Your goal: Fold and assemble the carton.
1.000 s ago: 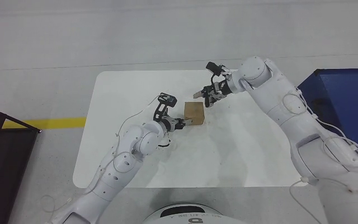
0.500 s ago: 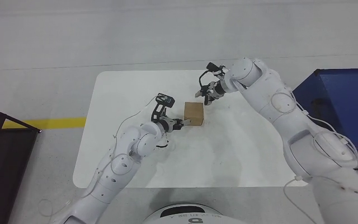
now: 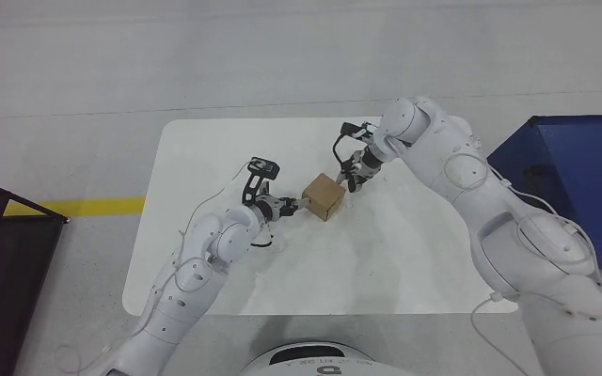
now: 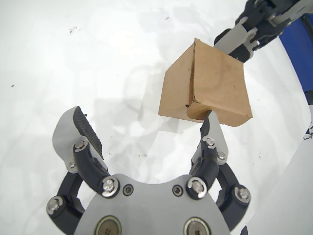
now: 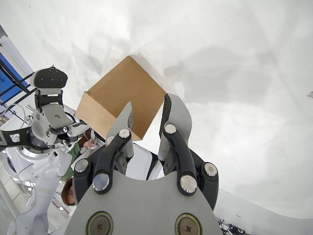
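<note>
The brown carton (image 3: 323, 195) sits tilted between both arms. The right gripper (image 5: 148, 101) has its fingers pinching the corner farthest from the left gripper (image 4: 144, 113), whose fingers are spread wide. One tip touches the loose flap (image 4: 196, 110), with the carton ahead of that finger. Bare table (image 3: 216, 169) lies all around.

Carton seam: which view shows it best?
The left wrist view: the carton turns its seam toward that camera. The top view shows the carton small, from above; the right wrist view shows only plain faces.
</note>
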You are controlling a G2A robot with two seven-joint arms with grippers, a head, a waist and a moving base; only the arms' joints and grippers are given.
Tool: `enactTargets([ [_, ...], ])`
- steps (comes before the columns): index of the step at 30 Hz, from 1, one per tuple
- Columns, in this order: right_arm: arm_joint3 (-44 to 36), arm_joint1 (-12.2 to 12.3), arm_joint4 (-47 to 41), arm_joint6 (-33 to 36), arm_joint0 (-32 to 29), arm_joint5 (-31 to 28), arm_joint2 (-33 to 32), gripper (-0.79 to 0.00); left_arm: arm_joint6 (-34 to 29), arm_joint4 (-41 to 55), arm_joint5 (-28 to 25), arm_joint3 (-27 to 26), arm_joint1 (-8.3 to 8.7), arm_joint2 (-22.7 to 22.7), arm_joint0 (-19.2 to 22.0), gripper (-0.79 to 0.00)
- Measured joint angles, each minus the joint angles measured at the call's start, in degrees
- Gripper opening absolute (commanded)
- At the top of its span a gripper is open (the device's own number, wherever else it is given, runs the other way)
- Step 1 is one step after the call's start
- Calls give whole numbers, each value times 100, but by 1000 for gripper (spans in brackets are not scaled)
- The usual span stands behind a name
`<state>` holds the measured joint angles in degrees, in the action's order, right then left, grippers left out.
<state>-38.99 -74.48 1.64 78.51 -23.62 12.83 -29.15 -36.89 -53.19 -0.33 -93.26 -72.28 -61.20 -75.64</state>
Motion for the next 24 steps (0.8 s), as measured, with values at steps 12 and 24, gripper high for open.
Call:
enactTargets([
  [12,198,-2,111,949,64,-154,50,-440,154,247,-134,-64,73,-415,-224,0],
  [24,431,54,-508,858,147,-774,-115,-277,104,-37,-297,-260,121,-386,-417,0],
])
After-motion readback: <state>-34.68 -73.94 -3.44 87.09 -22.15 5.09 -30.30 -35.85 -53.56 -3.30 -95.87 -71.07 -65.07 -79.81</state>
